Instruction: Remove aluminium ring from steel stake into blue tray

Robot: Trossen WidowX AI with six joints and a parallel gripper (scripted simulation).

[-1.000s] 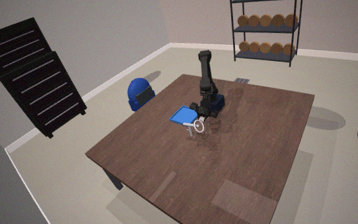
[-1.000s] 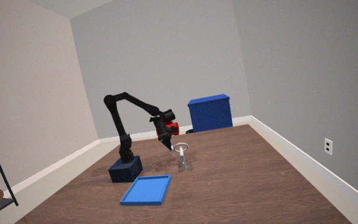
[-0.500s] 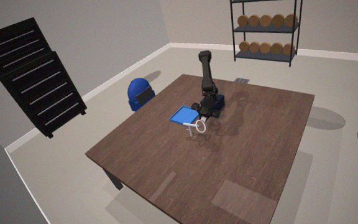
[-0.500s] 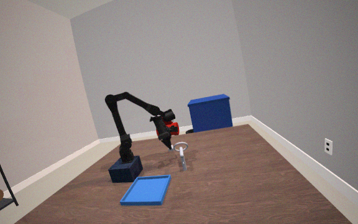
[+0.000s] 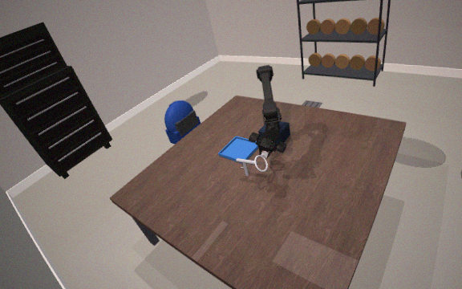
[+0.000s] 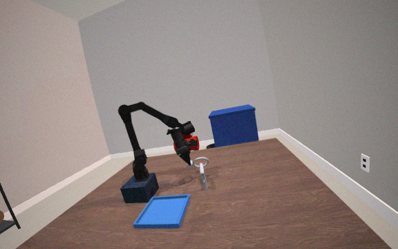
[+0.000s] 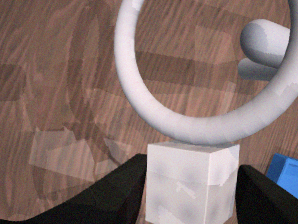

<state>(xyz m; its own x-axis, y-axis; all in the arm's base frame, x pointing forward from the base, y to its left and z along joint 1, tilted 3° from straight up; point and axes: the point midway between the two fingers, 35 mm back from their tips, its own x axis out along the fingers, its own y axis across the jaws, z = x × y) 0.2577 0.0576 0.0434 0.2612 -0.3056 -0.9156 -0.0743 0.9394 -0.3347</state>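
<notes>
Pinching the pale, block-like tab, the robot's fingers hold the aluminium ring above the desk, the hoop reaching out just ahead of them. The steel stake stands beside the fingers, its cross-bar passing beneath the ring's near edge, with the bar's end showing through the hoop. The removal appears all but done: the ring looks to be above the bar, though whether it has full clearance is hard to tell. The blue tray, off to the fingers' tray-side flank and lower than they are, awaits delivery. The next move calls for keeping height past the bar, swinging over the tray, levelling the ring and lowering it inside the walls before release. Dropping too soon could snag the hoop on the bar or twist the tab.
</notes>
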